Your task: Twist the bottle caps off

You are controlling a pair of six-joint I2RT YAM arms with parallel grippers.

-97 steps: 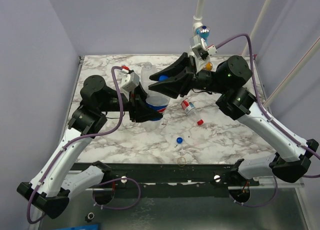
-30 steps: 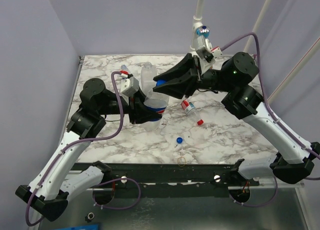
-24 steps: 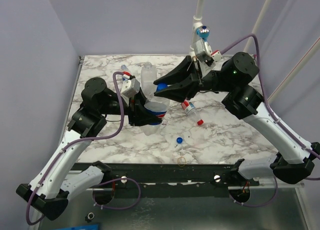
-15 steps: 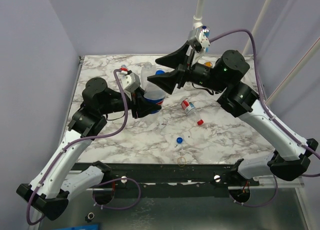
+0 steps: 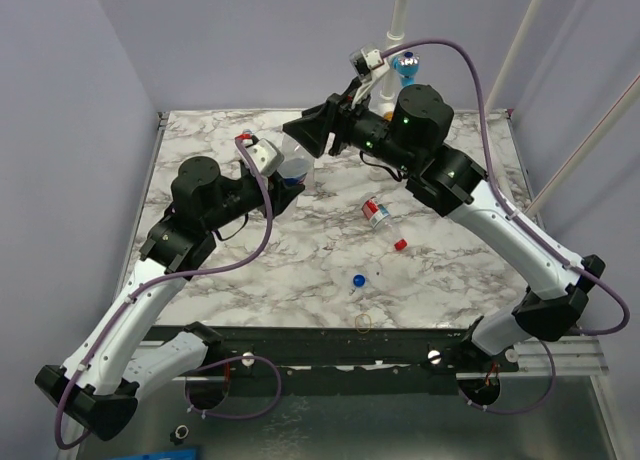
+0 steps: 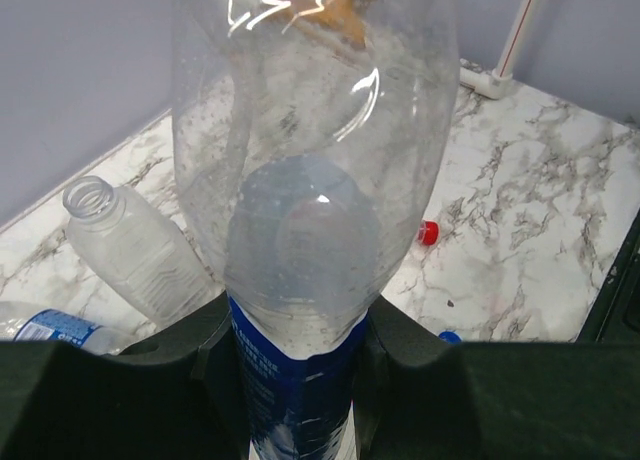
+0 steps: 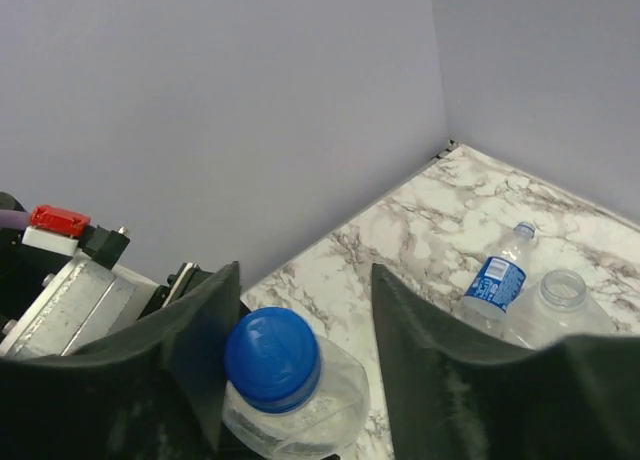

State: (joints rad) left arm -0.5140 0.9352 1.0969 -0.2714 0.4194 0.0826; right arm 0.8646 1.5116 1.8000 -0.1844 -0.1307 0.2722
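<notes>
My left gripper [image 5: 283,180] is shut on a clear bottle with a blue label [image 6: 290,400] and holds it above the table. The bottle's blue cap [image 7: 272,358] sits on its neck. My right gripper [image 5: 310,135] hangs over that cap, open. In the right wrist view the cap lies between the right gripper's [image 7: 305,310] fingers, close to the left finger [image 7: 195,350] and apart from the right one [image 7: 420,360]. The bottle's clear body [image 5: 295,167] shows under the right gripper in the top view; the cap is hidden there.
A red-label bottle [image 5: 375,213] with a red cap [image 5: 400,245], a loose blue cap [image 5: 358,279] and a yellowish band ring [image 5: 363,323] lie on the marble. A second blue-label bottle [image 7: 495,277] and a wide capless clear bottle [image 7: 562,290] lie at the back.
My right gripper let go of the blue cap, opened partway and swung toward the back. My left gripper carried the bottle toward the back left.
</notes>
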